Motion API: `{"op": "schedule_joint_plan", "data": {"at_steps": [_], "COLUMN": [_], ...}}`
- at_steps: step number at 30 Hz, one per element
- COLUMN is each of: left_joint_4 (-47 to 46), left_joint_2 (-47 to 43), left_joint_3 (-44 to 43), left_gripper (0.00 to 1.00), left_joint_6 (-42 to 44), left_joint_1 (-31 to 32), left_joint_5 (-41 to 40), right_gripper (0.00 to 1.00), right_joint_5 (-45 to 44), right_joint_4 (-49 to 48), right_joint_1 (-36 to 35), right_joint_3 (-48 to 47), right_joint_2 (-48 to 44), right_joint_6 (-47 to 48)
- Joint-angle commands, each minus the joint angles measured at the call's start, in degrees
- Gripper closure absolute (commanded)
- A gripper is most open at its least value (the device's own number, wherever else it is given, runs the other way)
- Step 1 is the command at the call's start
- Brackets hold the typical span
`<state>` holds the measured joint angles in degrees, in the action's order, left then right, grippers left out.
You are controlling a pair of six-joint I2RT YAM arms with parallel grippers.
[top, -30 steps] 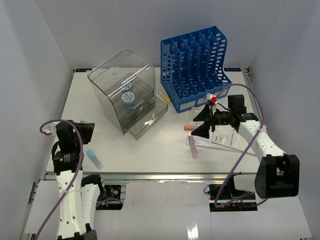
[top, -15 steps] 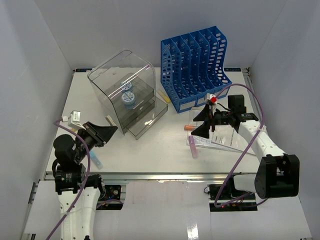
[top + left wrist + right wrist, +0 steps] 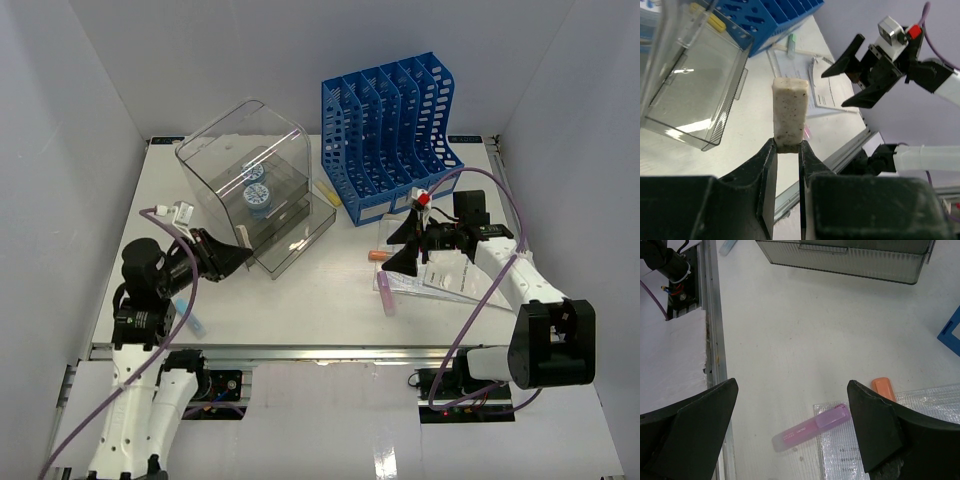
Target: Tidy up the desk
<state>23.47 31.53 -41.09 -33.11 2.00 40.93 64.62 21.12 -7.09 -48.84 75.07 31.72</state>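
Top view, clock read from the middle of the desk.

- Large flat white rectangular desk (image 3: 330, 290) fills the floor of the white-walled enclosure, metal rail at 6 o'clock.
- Clear plastic drawer box (image 3: 245, 170) at 11 o'clock. Two round blue-and-white patterned rolls (image 3: 257, 190) sit in its upper part. Its lowest clear drawer tray (image 3: 300, 235) is pulled out toward 5 o'clock.
- Blue slotted plastic file rack (image 3: 388, 135) at 1 o'clock, upright. Slot contents: cannot tell.
- Small yellow stick (image 3: 328, 195) lies between box and rack.
- Clear plastic sleeve with a printed sheet (image 3: 450, 280) lies flat at 4 o'clock. Pink translucent highlighter (image 3: 385, 294) at its 9 o'clock edge; small orange block (image 3: 378, 256) just beyond it, toward 12.
- Light blue capped piece (image 3: 190, 318) at 8 o'clock, near the rail.
- Left gripper (image 3: 240, 258) is raised by the open tray, fingers pinching the lower end of a white speckled rectangular eraser (image 3: 789, 112).
- Right gripper (image 3: 400, 245) hangs over highlighter and sleeve, fingers spread wide, holding nothing.
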Motion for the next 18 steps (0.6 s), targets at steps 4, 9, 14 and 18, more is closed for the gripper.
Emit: {"op": "schedule_joint_plan", "data": {"at_steps": [4, 9, 14, 18], "left_joint_4": [1.0, 5.9, 10.2, 14.0], "left_joint_2": [10.9, 27.0, 38.4, 46.9], "left_joint_3": [-7.3, -16.3, -25.7, -33.6], "left_gripper": [1.00, 1.00, 1.00, 1.00], "left_joint_6": [11.3, 16.2, 19.1, 23.4], "left_joint_1": [16.8, 44.3, 47.7, 47.7], "left_joint_5": [-13.7, -44.8, -59.3, -67.2], "right_gripper": [0.04, 0.03, 0.03, 0.03], "right_joint_5": [-0.7, -1.5, -1.5, -1.4], "right_joint_4": [0.5, 0.9, 1.2, 1.5], "right_joint_1": [0.4, 0.5, 0.9, 0.9], "right_joint_3": [0.1, -0.1, -0.3, -0.5], "right_joint_2": [1.5, 1.8, 1.9, 2.0], "right_joint_6": [0.9, 1.3, 1.8, 2.0]}}
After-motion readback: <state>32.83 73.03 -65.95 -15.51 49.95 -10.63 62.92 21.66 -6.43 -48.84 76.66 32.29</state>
